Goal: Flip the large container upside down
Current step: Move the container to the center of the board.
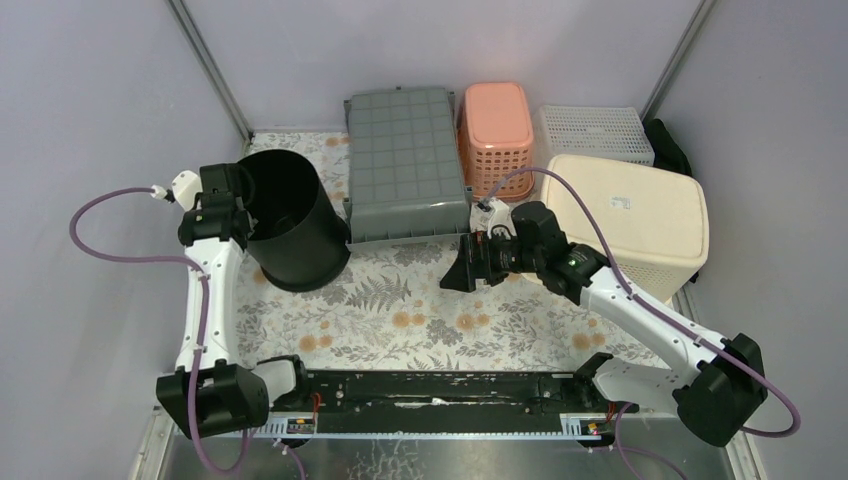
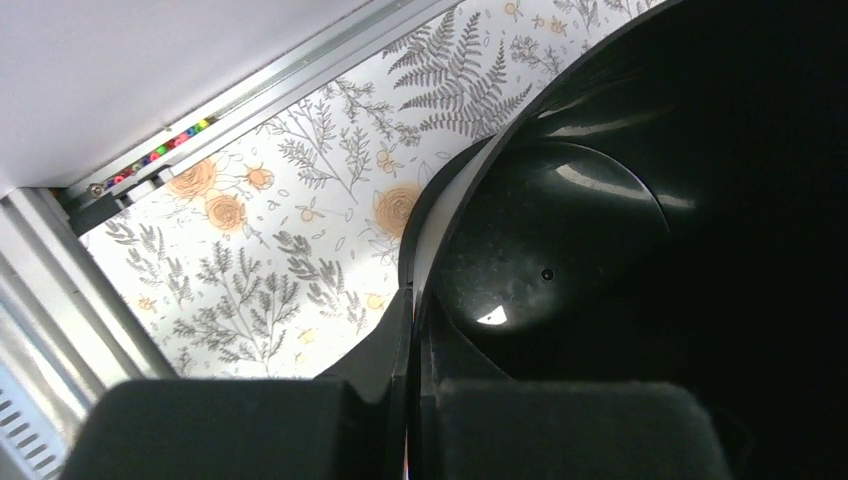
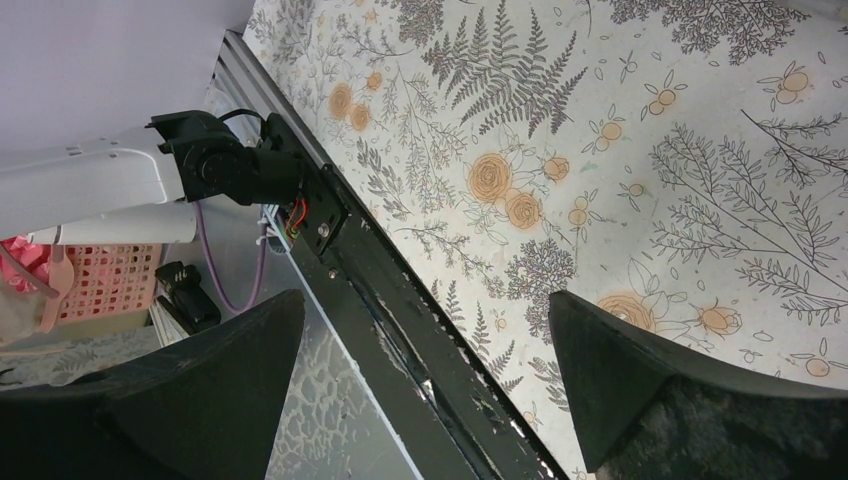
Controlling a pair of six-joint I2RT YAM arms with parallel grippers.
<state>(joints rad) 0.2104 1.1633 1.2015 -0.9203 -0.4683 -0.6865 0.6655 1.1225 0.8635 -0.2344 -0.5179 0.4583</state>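
The left gripper (image 1: 236, 214) is pinching the left rim of the black bucket (image 1: 297, 228), with one finger inside the wall and one outside. The bucket is sitting mouth up at the left rear of the floral mat (image 1: 420, 322), just beside the grey crate (image 1: 405, 165). The right gripper (image 1: 456, 278) is hovering over the middle of the mat, its fingers spread wide and holding nothing.
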